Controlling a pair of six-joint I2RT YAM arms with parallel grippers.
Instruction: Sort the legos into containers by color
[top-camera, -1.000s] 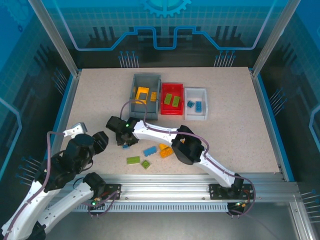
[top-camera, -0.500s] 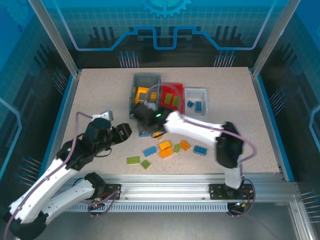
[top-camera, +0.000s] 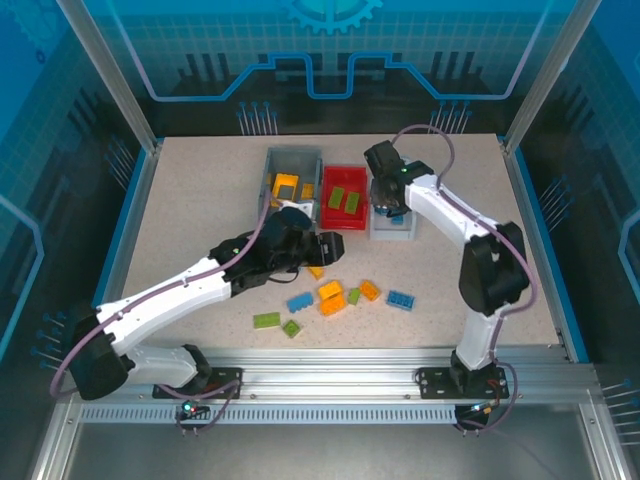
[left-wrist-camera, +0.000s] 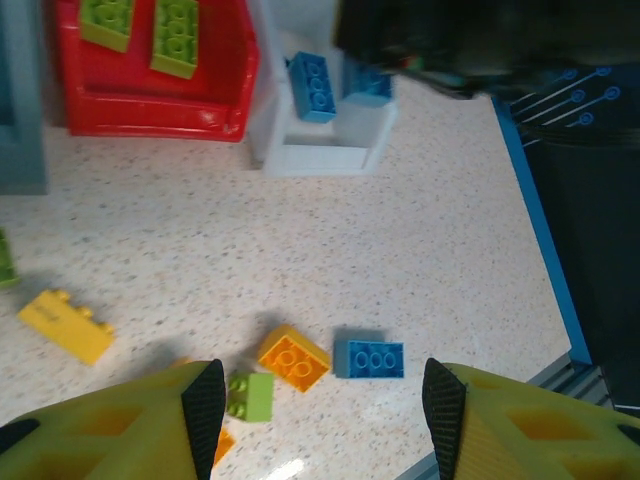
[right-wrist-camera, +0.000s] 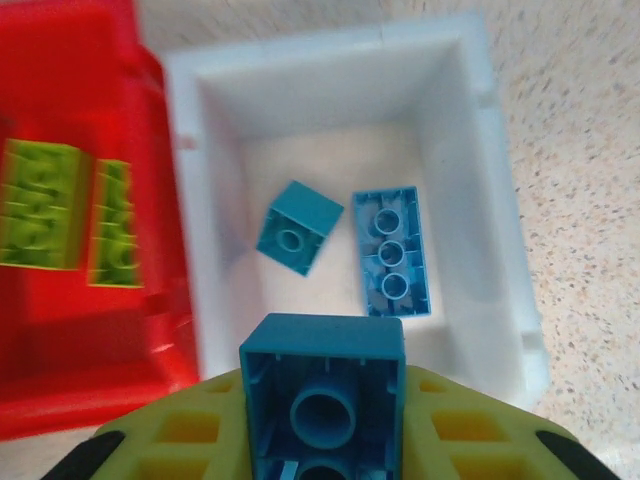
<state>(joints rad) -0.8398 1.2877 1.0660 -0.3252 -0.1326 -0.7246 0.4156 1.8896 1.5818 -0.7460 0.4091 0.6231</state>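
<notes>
Right claw (right-wrist-camera: 322, 445) carried blue brick (right-wrist-camera: 322, 385) over white bin (right-wrist-camera: 492, 200).

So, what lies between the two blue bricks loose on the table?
Top view: two orange bricks touching each other, a small green brick, then another orange brick.

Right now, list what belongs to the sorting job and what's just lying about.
Job: gray bin, red bin, white bin, blue brick in the right gripper, loose bricks on the table.
Just there: front metal rail, blue enclosure panels.
</notes>
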